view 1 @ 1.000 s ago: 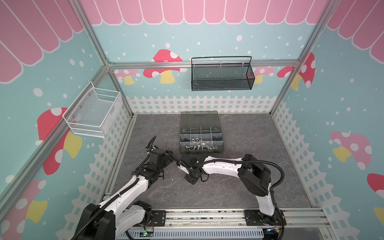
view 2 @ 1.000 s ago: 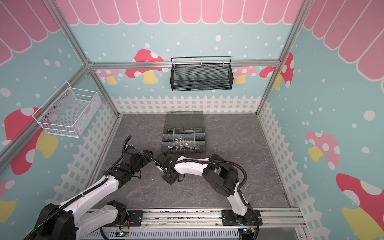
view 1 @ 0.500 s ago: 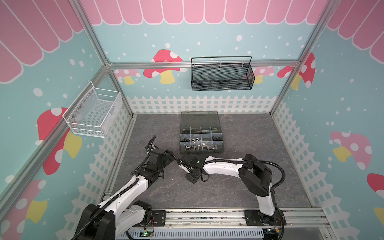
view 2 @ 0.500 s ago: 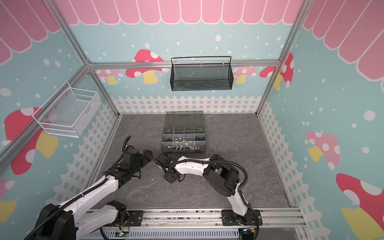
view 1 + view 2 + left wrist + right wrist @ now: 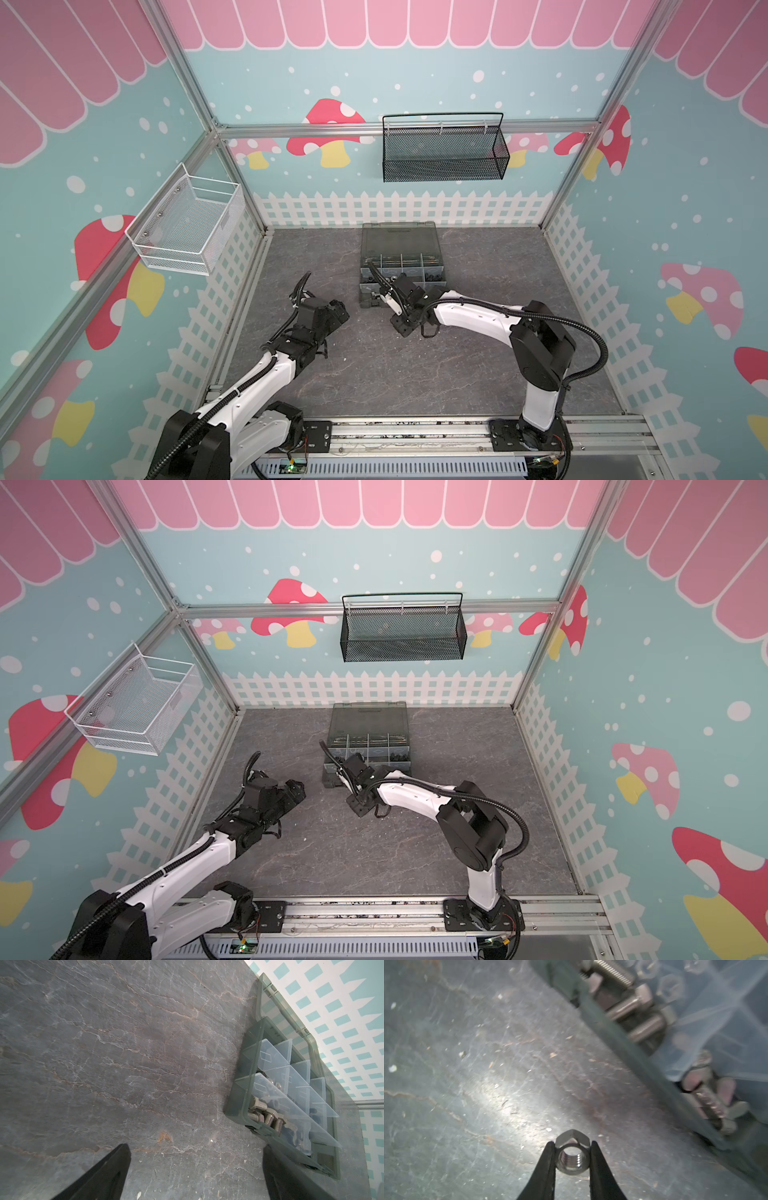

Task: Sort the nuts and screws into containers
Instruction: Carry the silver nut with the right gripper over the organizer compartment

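Note:
My right gripper (image 5: 572,1142) is shut on a silver hex nut (image 5: 571,1137), held edge-on above the grey floor with its threaded hole facing the camera. In both top views this gripper (image 5: 375,297) hovers at the front left corner of the dark organiser case (image 5: 399,239) (image 5: 370,717). The case's lid lies open behind its containers (image 5: 420,262). Silver hex-head screws (image 5: 629,1008) (image 5: 268,1119) lie in the nearest compartments. My left gripper (image 5: 196,1147) (image 5: 338,312) is open over bare floor, left of the case, with nothing between its fingers.
A black mesh basket (image 5: 442,153) hangs on the back wall. A white wire basket (image 5: 187,226) hangs on the left wall. White fence panels line the floor's edges. Small pale specks are scattered on the slate floor (image 5: 488,1064).
The right gripper has moved a little closer to the case. The left arm has barely moved.

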{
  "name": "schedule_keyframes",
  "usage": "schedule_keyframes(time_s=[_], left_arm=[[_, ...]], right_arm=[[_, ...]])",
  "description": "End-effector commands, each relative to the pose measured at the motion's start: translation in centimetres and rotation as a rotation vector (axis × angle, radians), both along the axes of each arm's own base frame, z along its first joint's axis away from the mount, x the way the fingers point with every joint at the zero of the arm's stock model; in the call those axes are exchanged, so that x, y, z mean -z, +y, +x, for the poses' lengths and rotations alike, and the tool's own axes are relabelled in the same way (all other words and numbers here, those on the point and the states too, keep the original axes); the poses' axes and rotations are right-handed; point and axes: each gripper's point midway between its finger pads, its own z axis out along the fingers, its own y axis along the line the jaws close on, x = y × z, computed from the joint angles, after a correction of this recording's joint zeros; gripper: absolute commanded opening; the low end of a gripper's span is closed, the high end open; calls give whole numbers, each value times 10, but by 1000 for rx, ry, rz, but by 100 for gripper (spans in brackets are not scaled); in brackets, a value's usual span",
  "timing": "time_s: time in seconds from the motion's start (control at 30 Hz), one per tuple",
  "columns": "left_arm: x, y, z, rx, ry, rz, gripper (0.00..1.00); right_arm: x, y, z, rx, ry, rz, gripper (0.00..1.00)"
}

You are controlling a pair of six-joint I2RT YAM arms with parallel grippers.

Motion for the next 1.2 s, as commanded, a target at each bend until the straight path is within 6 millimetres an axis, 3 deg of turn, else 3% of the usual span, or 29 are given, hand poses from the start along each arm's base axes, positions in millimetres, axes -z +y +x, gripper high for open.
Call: schedule_keyframes(time_s=[0.0,0.23,0.37,0.6,0.9,1.17], left_arm=[[1,5,-1,-31,-6,-12,100],[-1,3,1,-23,-5,-14,100],[0,3,1,-22,-2,-15,100],[0,4,1,-24,-5,-15,100],[-1,4,0,-22,-8,-17,100],[-3,6,0,-25,-12,-18,100]], right_arm=[[-28,-4,32,35,-88,46,0],[-53,-4,86,90,-171,95,0],[-55,6,111,97,-185,115,0],[-53,23,140,90,-186,159,0],[-27,33,163,91,-176,119,1],[-6,34,175,96,-168,83,10]])
